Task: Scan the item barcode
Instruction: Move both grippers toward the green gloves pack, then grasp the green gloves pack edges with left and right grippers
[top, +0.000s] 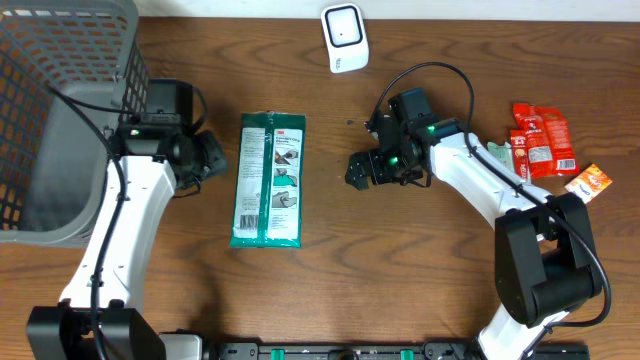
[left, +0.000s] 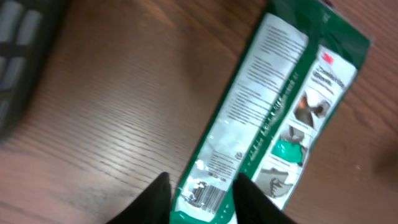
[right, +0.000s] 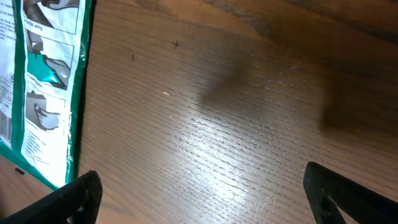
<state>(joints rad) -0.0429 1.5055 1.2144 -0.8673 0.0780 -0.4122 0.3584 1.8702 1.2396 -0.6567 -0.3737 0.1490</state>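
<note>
Brown wooden table, from overhead: a flat green-and-white plastic packet lies mid-table, well apart from the white boxy scanner. The left gripper sits just beside its edge, the right gripper nearby. Left wrist view: dark fingers flank the packet's barcode end; whether they pinch it, I cannot tell. Right wrist view: jaws spread wide, empty. By my judgement, lifting and scanning both remain.
</note>
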